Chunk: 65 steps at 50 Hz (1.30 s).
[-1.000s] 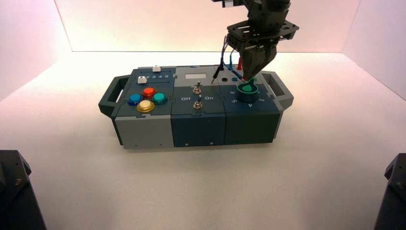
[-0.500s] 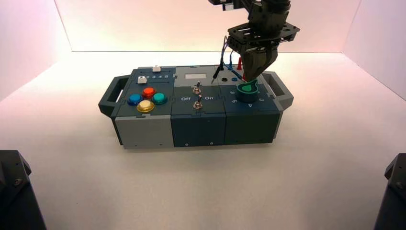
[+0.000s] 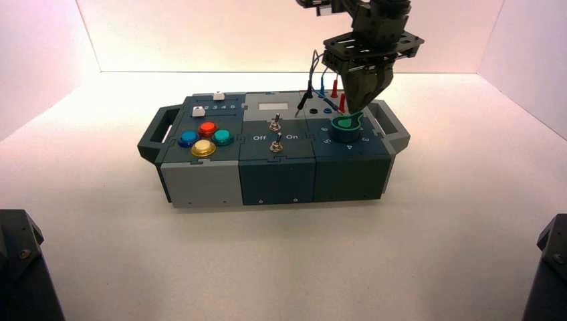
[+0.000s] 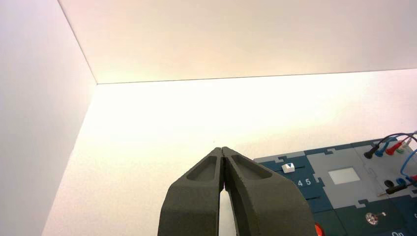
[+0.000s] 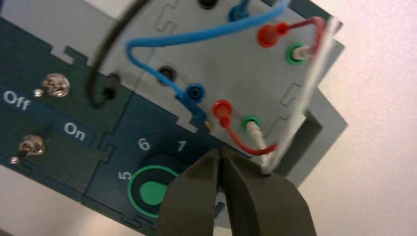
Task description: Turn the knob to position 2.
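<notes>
Dial knob [image 3: 346, 130], dark green with a bright green pointer top, is on the right section of the box [image 3: 276, 180], on its dark panel below the jacks. The right end effector [image 5: 220, 150] is at the knob's far edge, its fingers closed together with nothing between them; whether they touch the knob, I cannot tell. I see the digits 5, 6 and 1 [image 5: 182, 146] around the dial, but the 2 is not visible to me. I judge the step is to push the pointer around, so I should press sideways on its narrow end, gently and low, and stop exactly at 2. The red test lead [image 5: 246, 145] and its neighbours are near; a wide swing could catch them. The left end effector [image 4: 221, 149] waits closed, well apart from the knob.
</notes>
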Motion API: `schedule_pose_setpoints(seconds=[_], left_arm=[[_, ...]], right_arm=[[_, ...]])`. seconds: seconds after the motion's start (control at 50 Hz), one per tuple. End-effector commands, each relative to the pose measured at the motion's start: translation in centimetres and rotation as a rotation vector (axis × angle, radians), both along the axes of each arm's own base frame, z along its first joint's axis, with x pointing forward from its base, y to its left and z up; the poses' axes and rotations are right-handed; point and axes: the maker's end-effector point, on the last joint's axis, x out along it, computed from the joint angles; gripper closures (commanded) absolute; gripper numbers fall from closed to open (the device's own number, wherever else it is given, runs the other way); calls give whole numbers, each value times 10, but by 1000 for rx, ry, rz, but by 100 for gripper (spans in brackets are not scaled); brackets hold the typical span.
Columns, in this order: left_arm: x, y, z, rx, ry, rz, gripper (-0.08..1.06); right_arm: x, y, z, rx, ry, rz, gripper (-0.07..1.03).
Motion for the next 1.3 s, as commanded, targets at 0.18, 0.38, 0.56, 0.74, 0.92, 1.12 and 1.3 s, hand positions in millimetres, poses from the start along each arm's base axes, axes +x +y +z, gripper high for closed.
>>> schedule_pose_setpoints(seconds=[0.18, 0.38, 0.56, 0.74, 0.92, 1.12, 1.3], left_arm=[[5, -1, 13, -6, -30, 0, 101], [5, -1, 13, -6, -29, 0, 101], [5, -1, 13, -6, -29, 0, 101], [5, -1, 13, -6, -30, 0, 101], [4, -1, 12, -6, -29, 0, 101], [5, -1, 13, -6, -29, 0, 101], [5, -1, 12, -7, -27, 0, 101]], right_arm=[[4, 1, 14, 17, -34, 2, 98], [2, 1, 13, 13, -26, 3, 98], [2, 0, 13, 12, -23, -2, 98], [1, -1, 13, 9, -20, -1, 98], [-2, -2, 12, 4, -10, -3, 98], [-2, -2, 12, 5, -13, -3, 99], [0, -3, 13, -3, -19, 4, 99]])
